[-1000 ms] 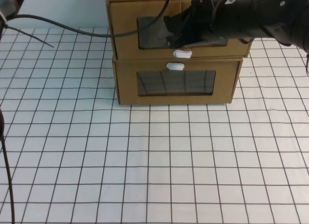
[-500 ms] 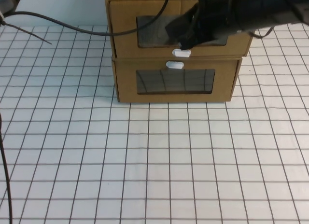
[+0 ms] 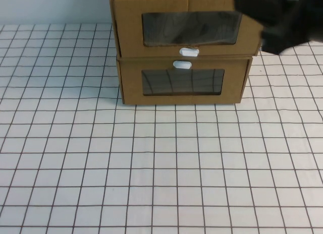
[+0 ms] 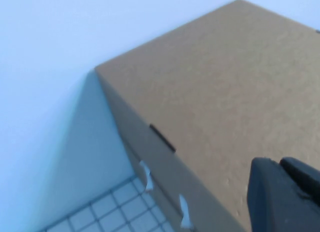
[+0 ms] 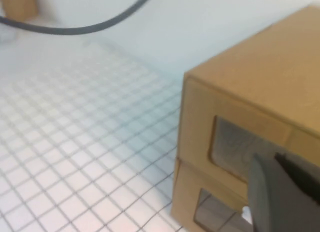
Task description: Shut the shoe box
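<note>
The shoe box (image 3: 184, 27) sits on top of a like cardboard box (image 3: 182, 82) at the far middle of the gridded counter (image 3: 151, 168), its drawer front looking nearly flush. To finish well, any last push should go square against the front. The right gripper (image 3: 282, 22) hovers blurred by its right corner, the left gripper (image 4: 282, 194) above its top; both are closed.
</note>
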Tool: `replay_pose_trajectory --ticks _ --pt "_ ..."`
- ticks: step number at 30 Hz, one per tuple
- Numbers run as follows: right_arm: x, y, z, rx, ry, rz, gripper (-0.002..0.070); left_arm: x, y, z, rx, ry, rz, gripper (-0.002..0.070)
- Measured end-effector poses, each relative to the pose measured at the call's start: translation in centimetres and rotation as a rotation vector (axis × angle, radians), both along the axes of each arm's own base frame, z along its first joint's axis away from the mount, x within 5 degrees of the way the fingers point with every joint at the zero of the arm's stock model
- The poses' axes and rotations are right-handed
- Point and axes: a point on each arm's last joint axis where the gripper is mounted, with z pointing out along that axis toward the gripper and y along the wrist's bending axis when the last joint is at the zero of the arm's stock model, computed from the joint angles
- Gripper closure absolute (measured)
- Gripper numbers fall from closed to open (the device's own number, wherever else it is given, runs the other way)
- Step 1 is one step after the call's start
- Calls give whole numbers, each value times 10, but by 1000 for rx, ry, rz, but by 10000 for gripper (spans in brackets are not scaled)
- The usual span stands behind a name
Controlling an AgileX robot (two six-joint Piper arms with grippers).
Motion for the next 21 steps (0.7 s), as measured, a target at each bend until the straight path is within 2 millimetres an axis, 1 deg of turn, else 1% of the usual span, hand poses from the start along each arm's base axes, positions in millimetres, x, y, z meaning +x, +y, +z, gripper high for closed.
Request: replay_pose_trajectory --ticks 3,5,10,13,15,16,19,21 --pt "-30 -16 0 44 -42 -36 689 -22 9 14 28 24 42 677" --pt "-45 -24 -3 53 -60 -45 689 -36 12 19 33 34 53 677" --pt "-69 -36 -11 65 -80 -55 689 -80 21 24 85 53 92 677" --pt "-80 -41 -15 70 -89 -63 689 -115 30 20 88 50 123 677" --pt "-82 -42 -19 78 -75 -70 689 -143 37 10 59 37 139 677" --pt "-82 -43 -21 79 -64 -73 689 -152 40 -2 52 53 146 677" --pt "-81 -43 -31 66 -20 -87 689 -194 53 -32 12 44 167 677" --pt "-80 -44 -38 39 16 -99 689 -216 59 -66 3 66 178 677"
